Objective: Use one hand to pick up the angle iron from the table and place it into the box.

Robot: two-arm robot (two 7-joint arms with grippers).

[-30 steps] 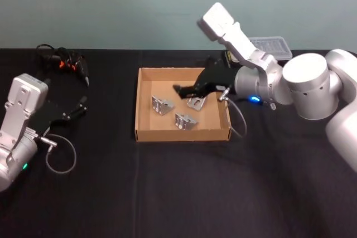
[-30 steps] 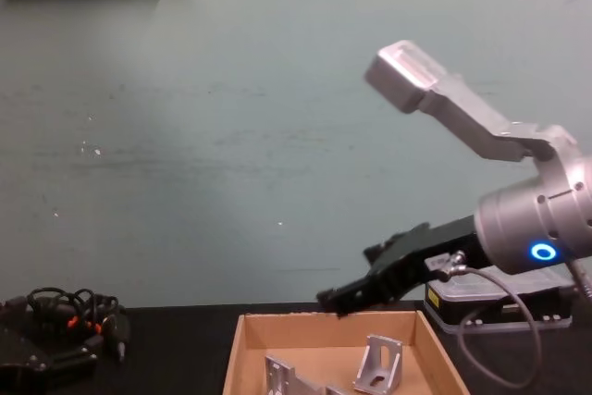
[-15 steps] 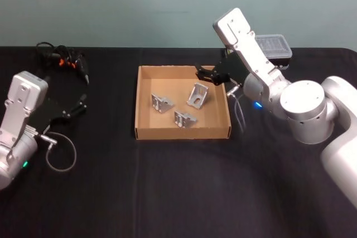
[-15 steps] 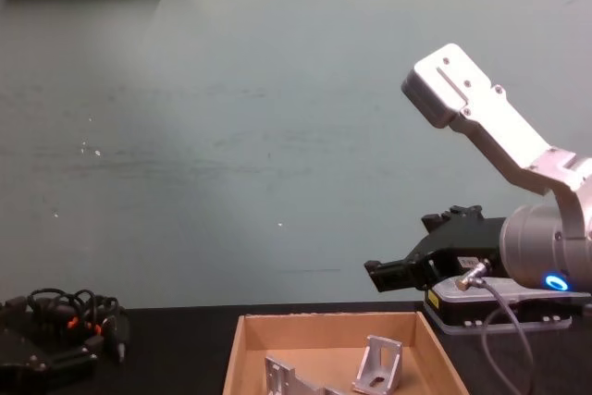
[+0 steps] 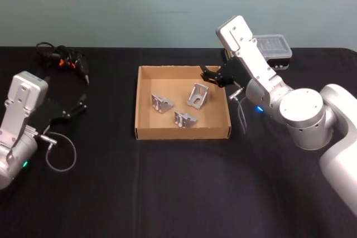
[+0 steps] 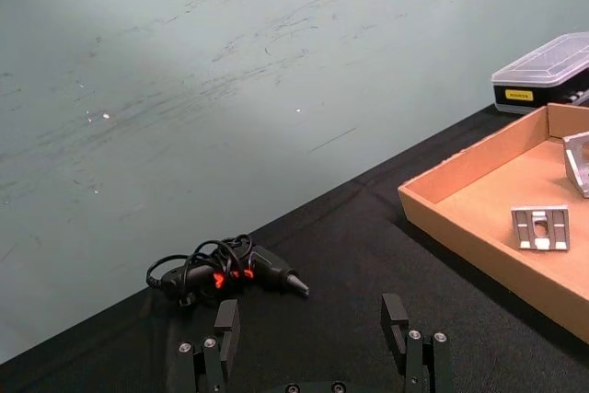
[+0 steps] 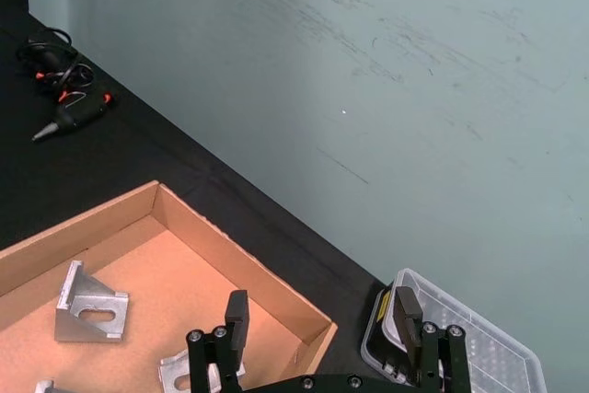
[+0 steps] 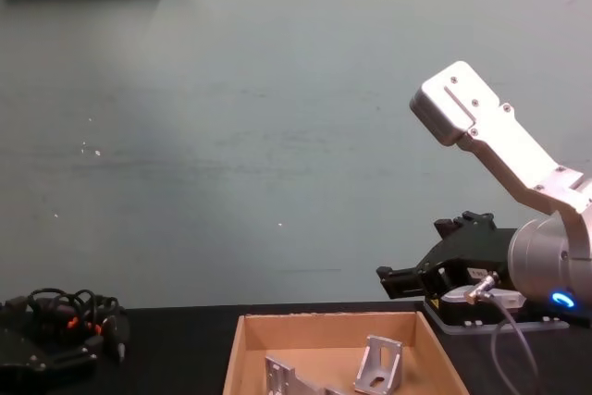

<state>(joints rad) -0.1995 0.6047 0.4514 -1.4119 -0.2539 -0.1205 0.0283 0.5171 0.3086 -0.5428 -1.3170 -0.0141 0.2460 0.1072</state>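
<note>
Black tabletop (image 5: 167, 182) carries the box (image 5: 146, 132) with three angle irons (image 5: 198, 95) inside, so the empty right gripper (image 5: 211, 76), fingers apart, is probably done; left gripper (image 6: 313, 333) rests open near the left edge.

Three angle irons (image 5: 162, 103) (image 5: 198, 95) (image 5: 184, 119) lie in one cardboard box (image 5: 144, 132). One clear-lidded case (image 5: 273, 47) and one corded tool (image 5: 64, 62) sit on the bench (image 5: 167, 188). Two hands are in view, left hand (image 5: 82, 104) and right hand (image 5: 207, 74).

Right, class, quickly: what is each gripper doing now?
Left gripper: open, empty, low over the black tabletop.
Right gripper: open, empty, above the tan cardboard box's far right corner.
</note>
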